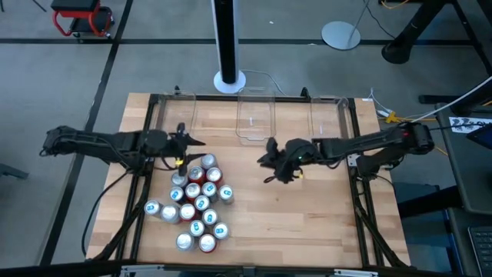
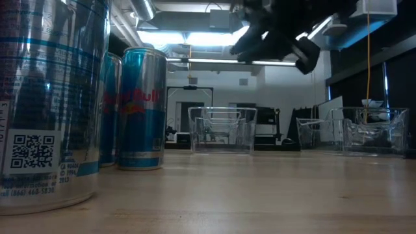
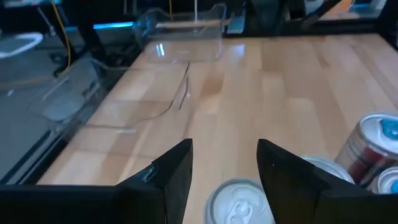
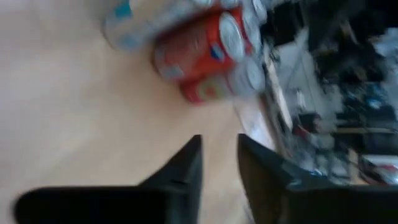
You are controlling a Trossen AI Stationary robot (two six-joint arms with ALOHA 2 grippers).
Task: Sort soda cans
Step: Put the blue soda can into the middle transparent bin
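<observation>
While the cluster of small metal soda cans (image 1: 196, 206) with silver tops and red, blue-and-white or silver bodies is sitting bunched together on the left half of the light wooden table (image 1: 307, 223), both arms are hanging over the surface. The left gripper (image 1: 181, 154) is hovering right at the far edge of the pile, and in its own wrist view its two dark fingers (image 3: 171, 177) are standing spread apart with the silver top of one can (image 3: 239, 202) showing in the gap between them. The pads aren't touching that can, just hovering above it.

The right gripper (image 1: 270, 160) is sitting over bare wood near the middle of the table, well apart from the cans. Its fingers (image 4: 186, 165) are standing slightly parted with a narrow gap and nothing between them, and a couple of red cans (image 4: 202, 53) are showing blurred farther off.

Along the far edge, three clear plastic rectangular bins are lining up: one on the left (image 1: 174, 109), one in the middle (image 1: 255, 115) and one on the right (image 1: 332, 111). None of the cans is lying in a bin as far as the overhead view shows. In the low view, a tall blue-and-silver can (image 2: 141, 110) is standing upright close to the camera.
</observation>
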